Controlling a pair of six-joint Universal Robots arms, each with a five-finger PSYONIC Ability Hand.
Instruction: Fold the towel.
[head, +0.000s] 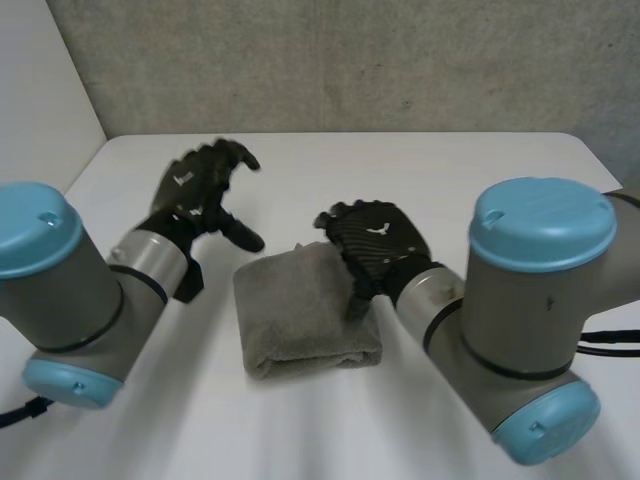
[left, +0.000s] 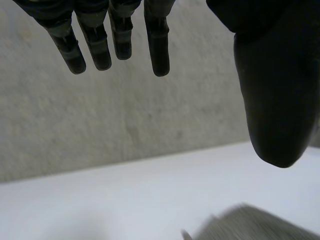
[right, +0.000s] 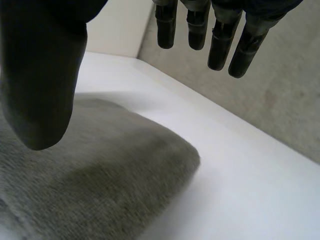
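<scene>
Towel (head: 305, 310), grey, plush: lay at the middle of the white bench (head: 450, 170) as a compact, thick rectangle with rounded edges, judged already folded. Left hand (head: 200, 195) hung raised beside it, apart from the cloth, fingers spread and empty; right hand (head: 375, 240) hovered over its far right corner, fingers straight, thumb apart, gripping nothing. Both hands likely stood clear because the fold needed no hold.

You have bare table (head: 480, 165) on every side of the folded towel (head: 300, 310), widest beyond it toward the grey wall (head: 350, 60). Your left hand (head: 200, 195) hangs raised to the towel's left, apart from it. Your right hand (head: 378, 238) hangs over the towel's right edge and blocks that side.
</scene>
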